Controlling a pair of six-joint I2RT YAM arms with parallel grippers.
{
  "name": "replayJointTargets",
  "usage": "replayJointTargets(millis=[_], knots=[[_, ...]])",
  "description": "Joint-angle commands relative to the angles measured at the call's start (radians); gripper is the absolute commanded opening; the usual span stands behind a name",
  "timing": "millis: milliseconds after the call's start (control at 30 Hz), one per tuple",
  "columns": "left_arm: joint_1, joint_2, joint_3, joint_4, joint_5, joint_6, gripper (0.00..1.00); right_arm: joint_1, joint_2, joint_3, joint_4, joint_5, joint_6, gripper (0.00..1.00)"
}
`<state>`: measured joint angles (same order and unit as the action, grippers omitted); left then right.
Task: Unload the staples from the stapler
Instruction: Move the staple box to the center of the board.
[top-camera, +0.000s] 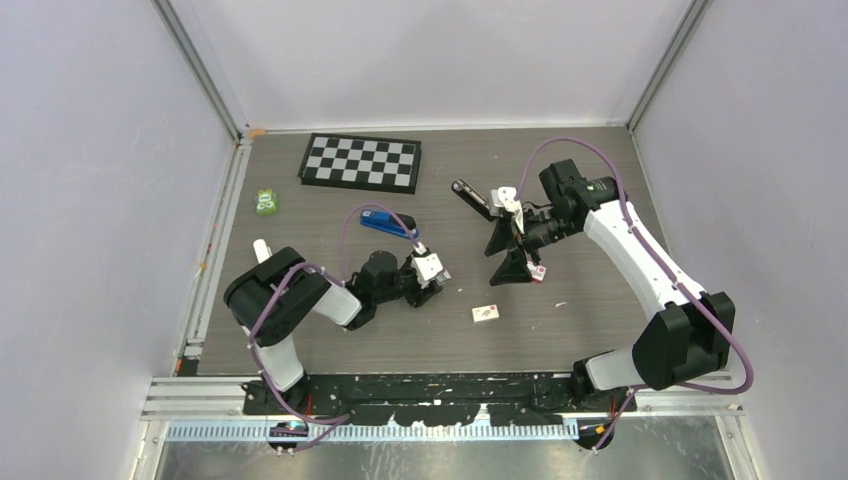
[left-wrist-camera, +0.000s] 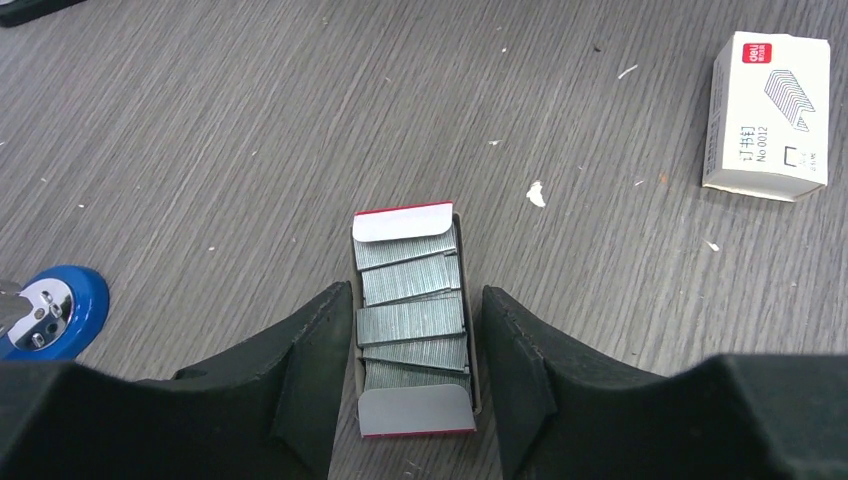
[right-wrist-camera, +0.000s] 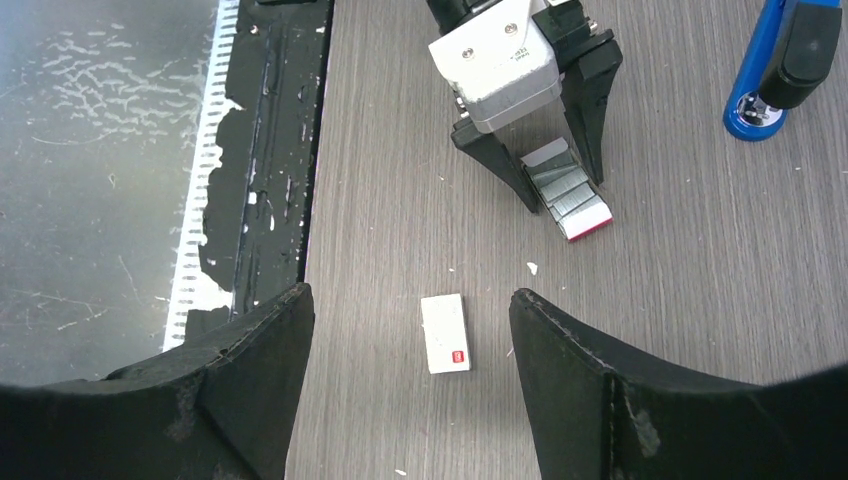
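Observation:
Several staples (left-wrist-camera: 412, 318), silvery ribbed strips, lie in an open red-and-white tray (left-wrist-camera: 415, 410) on the table. My left gripper (left-wrist-camera: 415, 295) is open and low, one finger close on each side of the tray. The tray and strips also show in the right wrist view (right-wrist-camera: 570, 190), between the left gripper's fingers (right-wrist-camera: 590, 100). The blue stapler (top-camera: 388, 225) lies behind the left gripper (top-camera: 434, 274) and shows in the right wrist view (right-wrist-camera: 780, 60). My right gripper (right-wrist-camera: 410, 295) is open, empty and held above the table, right of centre in the top view (top-camera: 508, 255).
A small whitish box (top-camera: 486, 314) lies near the middle front, also in the left wrist view (left-wrist-camera: 768, 115) and below the right gripper (right-wrist-camera: 445, 333). A chessboard (top-camera: 362, 161) is at the back, a green object (top-camera: 266, 202) at the left. A black stapler-like bar (top-camera: 472, 198) lies by the right gripper.

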<state>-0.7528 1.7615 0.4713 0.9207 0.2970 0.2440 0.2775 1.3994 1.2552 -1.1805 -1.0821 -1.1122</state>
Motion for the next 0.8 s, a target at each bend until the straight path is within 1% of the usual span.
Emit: replayJointTargets(millis=[0, 233, 300, 367, 467, 567, 767], knots=[[-0.006, 0.010, 0.002, -0.011, -0.022, 0.028, 0.50, -0.008, -0.003, 0.036, -0.015, 0.021, -0.043, 0.76], [-0.016, -0.010, -0.001, -0.035, 0.002, 0.031, 0.37, -0.021, -0.015, 0.029, -0.017, 0.068, -0.067, 0.76], [-0.025, -0.017, -0.005, -0.040, 0.007, 0.032, 0.36, -0.023, -0.016, 0.027, -0.040, 0.102, -0.103, 0.76], [-0.036, -0.026, -0.011, -0.042, 0.013, 0.034, 0.36, -0.026, -0.019, 0.020, -0.069, 0.157, -0.175, 0.76], [-0.058, -0.046, -0.024, -0.049, 0.021, 0.046, 0.36, -0.034, -0.045, -0.037, -0.034, 0.246, -0.235, 0.76], [-0.083, -0.065, -0.042, -0.055, 0.030, 0.048, 0.35, -0.038, -0.077, -0.110, -0.002, 0.314, -0.329, 0.79], [-0.131, -0.079, -0.060, -0.067, 0.032, 0.038, 0.35, -0.101, -0.039, -0.167, 0.050, 0.410, -0.357, 0.81]])
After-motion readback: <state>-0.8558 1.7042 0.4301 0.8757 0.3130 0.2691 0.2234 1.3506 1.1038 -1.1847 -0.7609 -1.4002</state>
